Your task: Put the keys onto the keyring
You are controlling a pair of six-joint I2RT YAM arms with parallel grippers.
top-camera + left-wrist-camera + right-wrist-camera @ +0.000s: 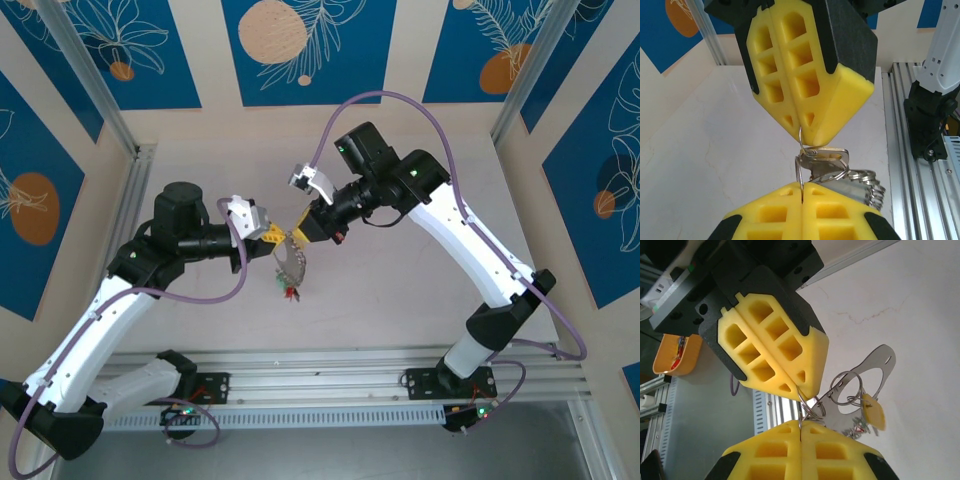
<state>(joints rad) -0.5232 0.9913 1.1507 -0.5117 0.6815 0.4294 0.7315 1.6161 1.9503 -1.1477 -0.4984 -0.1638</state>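
Note:
My two grippers meet tip to tip in the air over the white table (pixel 400 290). The left gripper (pixel 272 234) (pixel 801 188) is shut on a small thin metal ring (pixel 798 172). The right gripper (pixel 301 229) (pixel 800 426) is shut on another thin ring (pixel 801 141), and the keyring hangs off it. The two rings look linked. Below hangs the keyring (pixel 293 262), a flat grey hoop (pixel 879 362) with a loose ring (pixel 847 387), a yellow tag (pixel 874 412) and coloured tags (pixel 289 291). I cannot pick out the small gold loop.
An aluminium rail (pixel 330 385) with both arm bases runs along the near edge. The right arm's black base (pixel 930 120) stands on the rail. An orange bin (pixel 677 357) sits off the table. Frame posts (pixel 85 75) and blue panels wall the back.

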